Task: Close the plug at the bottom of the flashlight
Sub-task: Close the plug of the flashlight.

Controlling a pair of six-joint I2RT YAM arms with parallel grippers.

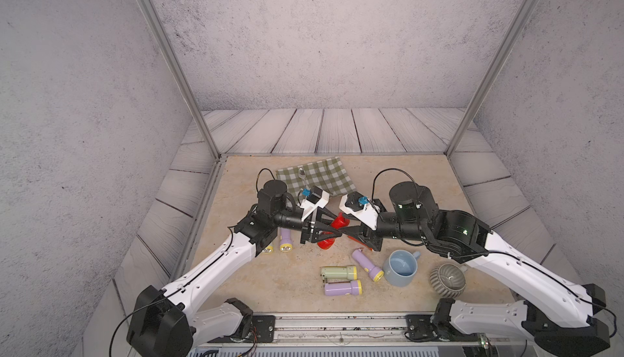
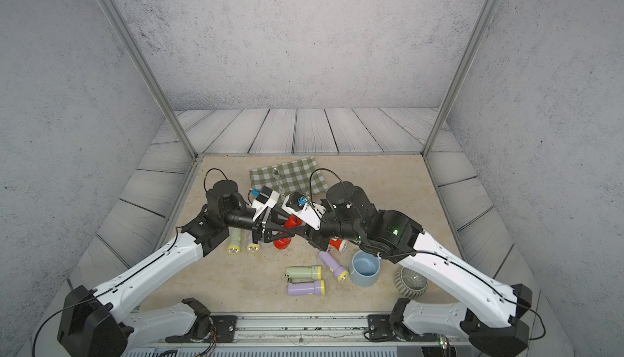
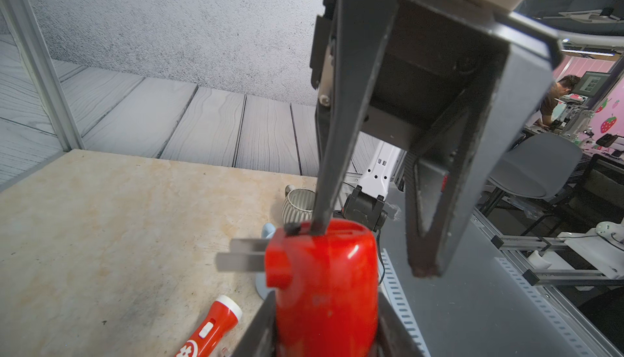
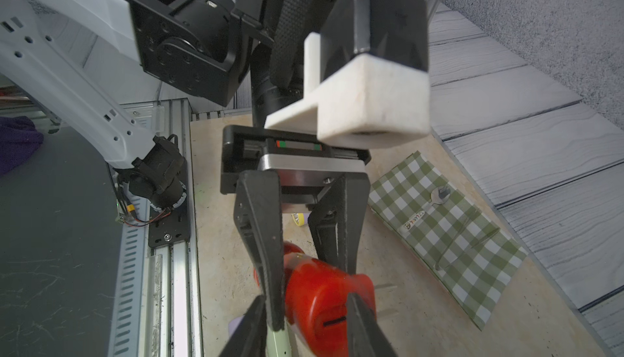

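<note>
**Red flashlight clamped by left tool, right tool at its base**

The left tool (image 3: 326, 330) is clenched on the barrel of the red plastic flashlight (image 3: 324, 287). It holds the flashlight up over the middle of the beige stone-look surface (image 1: 287, 298), on the near side of the green-and-white checked cloth (image 1: 317, 174). The base end faces the right arm.

The red hinged plug (image 3: 280, 260) stands folded out from the base. Its two flat metal prongs (image 3: 243, 254) stick out sideways, so the plug is not yet closed.

The right tool (image 3: 369, 249) is released, jaws apart and straddling the base end. One of its fingertips (image 3: 319, 225) touches the base rim right beside the plug hinge. The other hangs clear of the body.

A second red flashlight with a white head (image 3: 209, 328) lies on the surface below. Further near and right stand a pale blue mug (image 1: 400, 267) and a grey ribbed cup (image 1: 447, 281).
</note>
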